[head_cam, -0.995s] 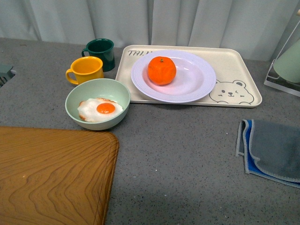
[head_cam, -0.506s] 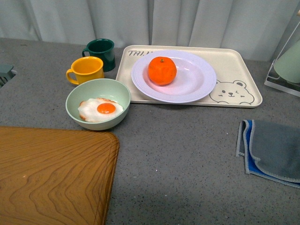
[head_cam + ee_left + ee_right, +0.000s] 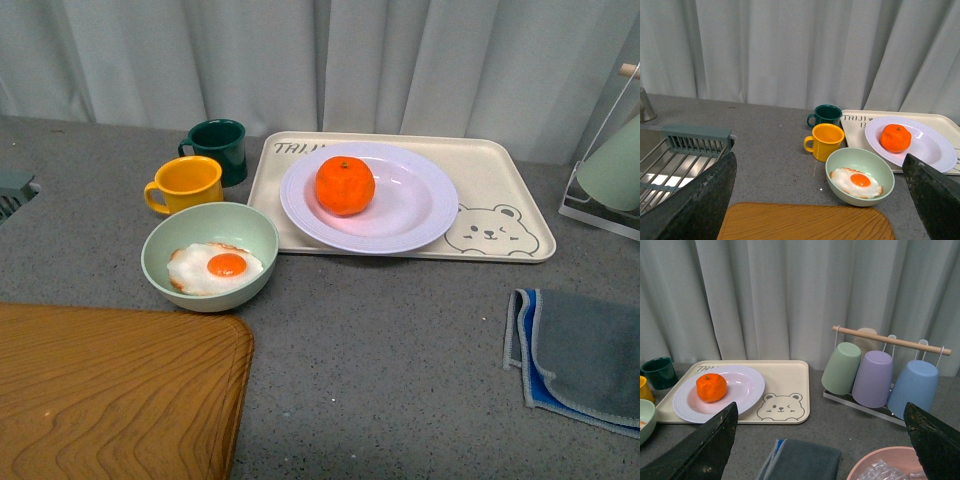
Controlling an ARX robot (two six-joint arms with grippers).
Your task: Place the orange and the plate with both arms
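Overhead, left tool (image 3: 822, 200) and right tool (image 3: 821, 440) both hang released, fingers spread wide and clasping nothing, well apart from the orange (image 3: 345, 185), which sits left of centre in the white plate (image 3: 420, 215) on the cream bear tray (image 3: 510, 190). Just beside the tray's left end: green bowl (image 3: 165, 245) with fried egg (image 3: 215, 268), yellow mug (image 3: 186, 184), dark green mug (image 3: 218, 149). Nearer on the counter (image 3: 380, 340) lie a wooden board (image 3: 110, 395) and grey-blue cloth (image 3: 580, 355); a cup rack (image 3: 880, 372) stands right.

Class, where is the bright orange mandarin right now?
In the front view, the bright orange mandarin sits left of centre in the glossy white round plate, which rests on the cream bear tray.
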